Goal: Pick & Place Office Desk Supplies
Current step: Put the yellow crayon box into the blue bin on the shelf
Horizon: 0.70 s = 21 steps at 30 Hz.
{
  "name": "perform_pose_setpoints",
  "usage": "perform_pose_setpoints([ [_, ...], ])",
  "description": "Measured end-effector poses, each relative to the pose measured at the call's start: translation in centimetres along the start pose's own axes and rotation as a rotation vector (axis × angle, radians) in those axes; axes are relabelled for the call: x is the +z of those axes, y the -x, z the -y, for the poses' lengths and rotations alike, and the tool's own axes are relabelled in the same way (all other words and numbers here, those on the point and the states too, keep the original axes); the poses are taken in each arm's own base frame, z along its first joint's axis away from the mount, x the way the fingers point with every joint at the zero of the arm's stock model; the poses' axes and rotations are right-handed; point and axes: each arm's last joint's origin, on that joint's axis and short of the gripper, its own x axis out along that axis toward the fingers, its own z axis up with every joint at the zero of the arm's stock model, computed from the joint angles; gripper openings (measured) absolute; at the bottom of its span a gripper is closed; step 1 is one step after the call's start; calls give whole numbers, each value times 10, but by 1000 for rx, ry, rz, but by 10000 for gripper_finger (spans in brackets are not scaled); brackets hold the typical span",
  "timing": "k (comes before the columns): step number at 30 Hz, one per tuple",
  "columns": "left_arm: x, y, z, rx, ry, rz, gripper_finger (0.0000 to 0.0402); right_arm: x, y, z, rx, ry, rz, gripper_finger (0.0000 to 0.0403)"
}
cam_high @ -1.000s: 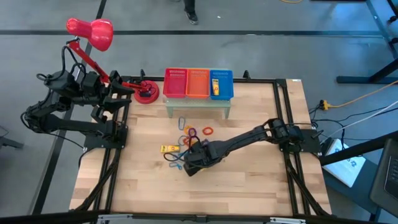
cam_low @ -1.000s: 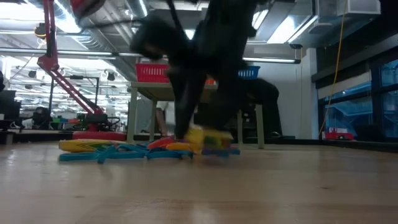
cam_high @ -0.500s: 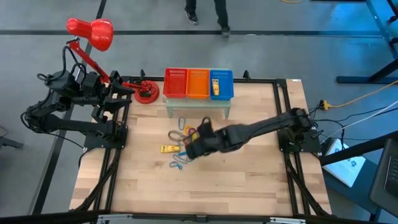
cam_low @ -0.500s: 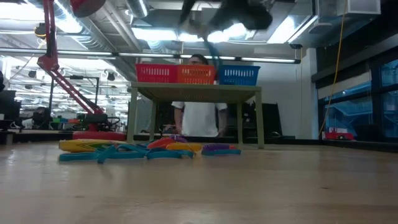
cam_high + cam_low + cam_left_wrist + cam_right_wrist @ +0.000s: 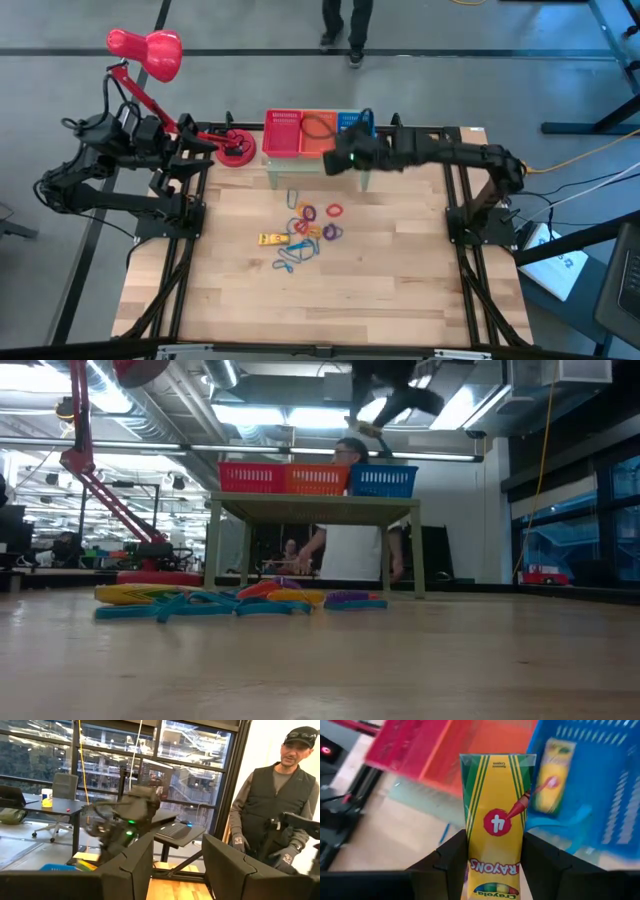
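- Right gripper (image 5: 492, 862) holds a yellow crayon packet (image 5: 495, 815) upright between its jaws, closed on the packet's lower end; most of the packet stands out past the fingertips.
- In the high view the right gripper (image 5: 345, 160) hovers at the front edge of the basket row, about where the orange basket (image 5: 318, 133) meets the blue basket (image 5: 358, 128). The red basket (image 5: 282, 133) sits at the row's left end.
- The blue basket (image 5: 600, 795) already holds one matching packet (image 5: 552, 775), which suggests the carried one belongs there too.
- Remaining supplies lie loose on the table (image 5: 400, 290): another yellow packet (image 5: 270, 239), orange and purple band loops (image 5: 333, 212), blue wiry loops (image 5: 290, 262).
- Left gripper (image 5: 172, 870) waits off the table's left side beside the red desk lamp (image 5: 145, 52); its jaws stand apart and hold nothing.
- Risks, as judged:
  - The gripper sits near the orange/blue divider; a release here could drop the packet on the rim or into the orange basket.
  - The grip is low on a tall packet; a quick move could tilt it or let it slide out.
  - A low descent could knock a basket wall and shift the row on its small stand (image 5: 318, 168).
- A person (image 5: 272, 820) stands beyond the table's far side, clear of the arms.
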Motion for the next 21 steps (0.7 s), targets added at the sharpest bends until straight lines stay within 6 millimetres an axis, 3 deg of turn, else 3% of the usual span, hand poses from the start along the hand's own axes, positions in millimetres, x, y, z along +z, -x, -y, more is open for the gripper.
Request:
perform_pose_setpoints([
  [6,-1,-1,0,-11,2,-6,164,40,-16,30,-39,-31,-3,168],
  [11,-1,-2,0,-13,1,-8,164,57,-17,44,-24,-61,-16,168],
  [17,-1,-3,0,-12,-4,-10,164,57,-13,38,10,-55,-7,168],
  [21,-2,-4,-1,-10,-1,-18,164,57,9,22,94,-47,27,168],
])
